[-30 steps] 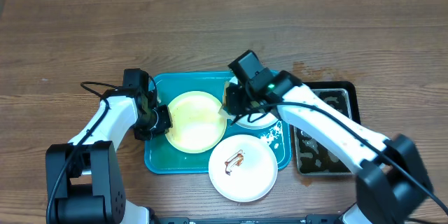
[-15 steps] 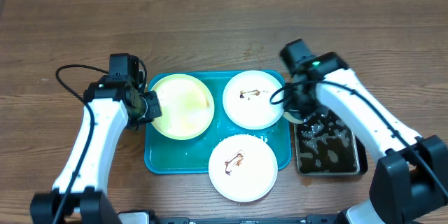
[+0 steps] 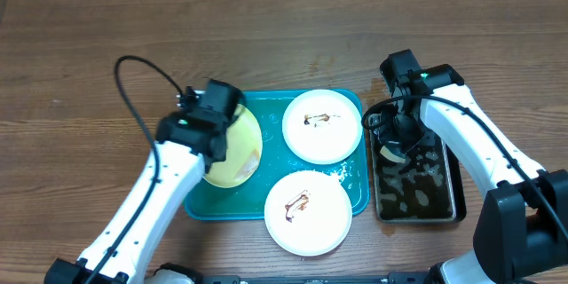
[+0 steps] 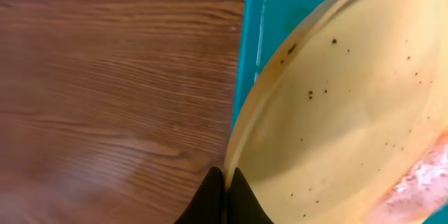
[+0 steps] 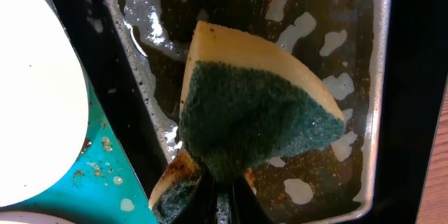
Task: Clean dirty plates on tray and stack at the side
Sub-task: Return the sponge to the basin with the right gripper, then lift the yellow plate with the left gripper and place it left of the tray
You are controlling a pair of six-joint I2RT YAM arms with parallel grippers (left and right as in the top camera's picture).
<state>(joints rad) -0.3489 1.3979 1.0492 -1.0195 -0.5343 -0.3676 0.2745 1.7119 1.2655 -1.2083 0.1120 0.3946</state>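
The yellow-green plate (image 3: 241,149) is pinched at its rim by left claw (image 4: 224,182), tilted over teal tray (image 3: 358,193), frame centre-left — sponge (image 5: 259,119) is pinched by right claw (image 5: 222,189) over black tray (image 3: 444,206). White plates (image 3: 322,125) are left smeared — none stacked.

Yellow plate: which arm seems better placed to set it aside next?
Left, probably: left fingers pinch the plate's rim; right fingers grip a sponge over the black tray.

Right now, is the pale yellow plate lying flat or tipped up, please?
Tipped up: the left gripper pinches the pale yellow plate by its rim; overhead it looks oval.
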